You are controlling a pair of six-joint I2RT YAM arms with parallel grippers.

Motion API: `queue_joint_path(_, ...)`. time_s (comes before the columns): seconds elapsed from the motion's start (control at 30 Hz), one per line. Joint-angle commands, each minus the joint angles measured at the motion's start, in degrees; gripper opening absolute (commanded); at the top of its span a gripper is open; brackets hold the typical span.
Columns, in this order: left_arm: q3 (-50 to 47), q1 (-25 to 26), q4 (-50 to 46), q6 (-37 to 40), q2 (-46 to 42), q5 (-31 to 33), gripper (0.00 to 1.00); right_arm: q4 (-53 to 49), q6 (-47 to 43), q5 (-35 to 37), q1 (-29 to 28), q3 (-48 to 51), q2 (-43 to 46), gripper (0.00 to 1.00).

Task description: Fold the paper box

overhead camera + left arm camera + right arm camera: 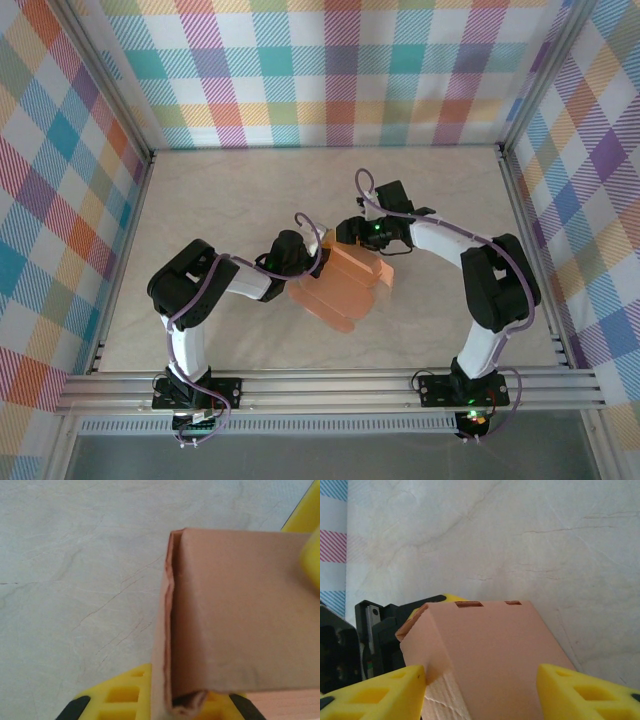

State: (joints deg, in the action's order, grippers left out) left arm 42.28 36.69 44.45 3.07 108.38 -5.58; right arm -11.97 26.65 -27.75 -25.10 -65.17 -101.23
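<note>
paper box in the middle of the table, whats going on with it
Both arms are working the salmon paper box mid-table. The left gripper has its jaws shut on a folded edge of the card. The right gripper straddles the folded part, jaws on either side; whether they grip it is unclear. Part of the sheet lies flat on the table.

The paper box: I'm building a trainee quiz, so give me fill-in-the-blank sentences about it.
The left gripper is ____ on the paper box.
In the right wrist view the box's far edge shows ____ slots.
The right gripper's fingers are coloured ____.
Missing words: shut; two; yellow.
</note>
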Motion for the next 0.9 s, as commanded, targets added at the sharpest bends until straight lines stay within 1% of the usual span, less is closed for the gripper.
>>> queue_joint_path(0.0, 1.2, 0.5, -2.5, 0.0, 1.1, 1.4, 0.09, 0.7, -0.1, -1.1, -0.1, -1.2, -1.1, 0.57)
queue_joint_path(0.07, 1.2, 0.5, -2.3, -0.2, 1.0, 1.3, 0.10, -0.2, -0.6, 0.1, 0.0, -1.2, -1.4, 0.55)
queue_joint_path(0.17, 0.9, 0.5, -2.1, -0.4, 0.5, 1.7, 0.20, -0.5, -0.8, 0.8, 0.0, -0.9, -1.5, 0.54)
queue_joint_path(0.33, 0.0, 0.5, -1.9, -0.2, -0.4, 2.4, 0.27, -0.5, -0.7, 1.4, 0.1, -0.8, -1.3, 0.53)
queue_joint_path(0.53, -1.9, 0.5, -0.5, -0.5, -2.3, 3.0, 0.32, 0.4, 0.5, 0.2, 0.5, -0.3, -1.2, 0.53)
queue_joint_path(0.67, -3.4, 0.5, 2.5, -1.2, -3.7, 2.5, 0.40, 1.4, 1.5, -0.3, 0.9, 0.1, -1.2, 0.53)
queue_joint_path(0.77, -4.6, 0.5, 5.8, -1.5, -3.7, 3.6, 0.42, 2.0, 1.8, -1.0, 1.0, 0.4, -1.2, 0.53)
queue_joint_path(0.87, -4.5, 0.5, 7.0, -1.4, -3.7, 3.4, 0.46, 2.0, 1.9, -1.4, 1.1, 0.6, -1.3, 0.53)
